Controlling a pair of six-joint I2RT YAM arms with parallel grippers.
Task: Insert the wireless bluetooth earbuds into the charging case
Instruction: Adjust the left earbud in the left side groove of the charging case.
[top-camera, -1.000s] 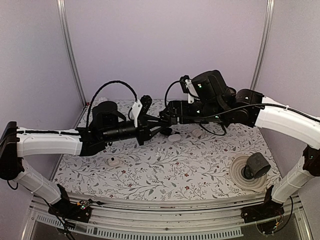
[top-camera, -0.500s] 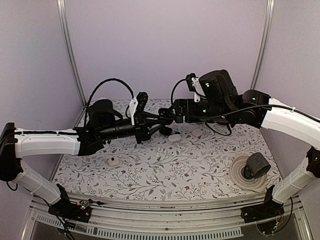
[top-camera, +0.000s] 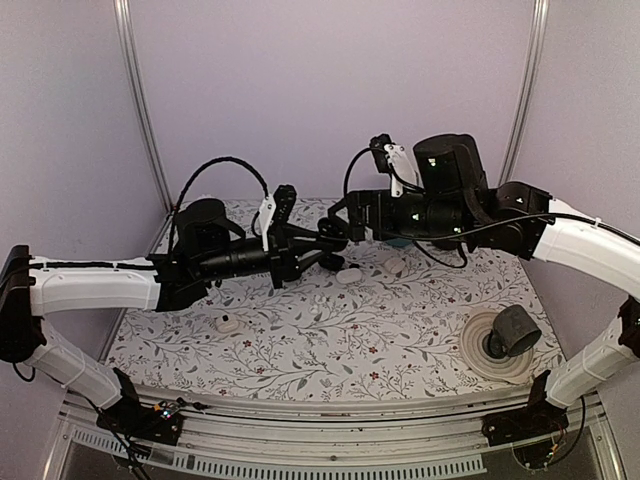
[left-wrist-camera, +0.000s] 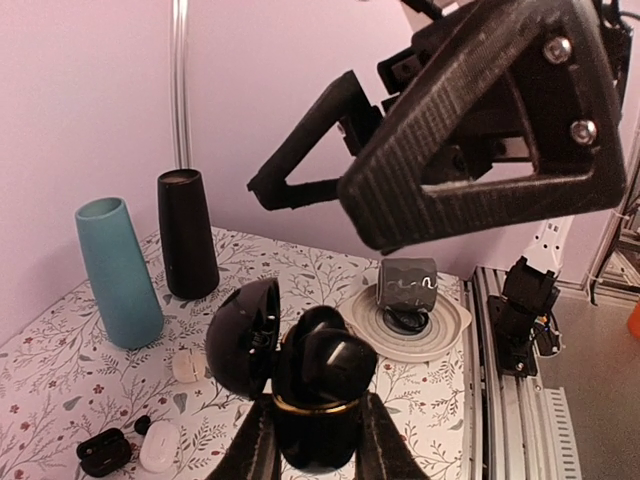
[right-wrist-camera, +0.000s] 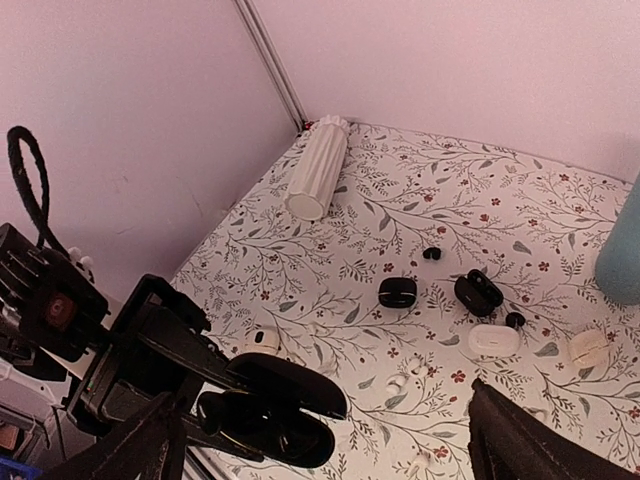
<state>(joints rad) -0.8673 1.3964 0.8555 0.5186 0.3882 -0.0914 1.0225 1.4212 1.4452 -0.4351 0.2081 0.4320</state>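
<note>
Above the floral tabletop (right-wrist-camera: 470, 190) I have both arms raised and meeting in mid-air. My left gripper (left-wrist-camera: 318, 440) has its jaws clamped on the base of a black charging case (left-wrist-camera: 318, 385), held upright with its lid (left-wrist-camera: 245, 335) swung open to one side. Something glossy and dark sits in the case's top, but I cannot tell whether it is an earbud. My right gripper (right-wrist-camera: 322, 400) hangs just above that case, jaws spread wide with nothing between them. Loose on the tabletop below, one black earbud (right-wrist-camera: 431, 253) lies beyond a closed black case (right-wrist-camera: 397, 292), and a second black earbud (right-wrist-camera: 515, 320) lies between an open black case (right-wrist-camera: 478, 292) and a white case (right-wrist-camera: 493, 340).
</note>
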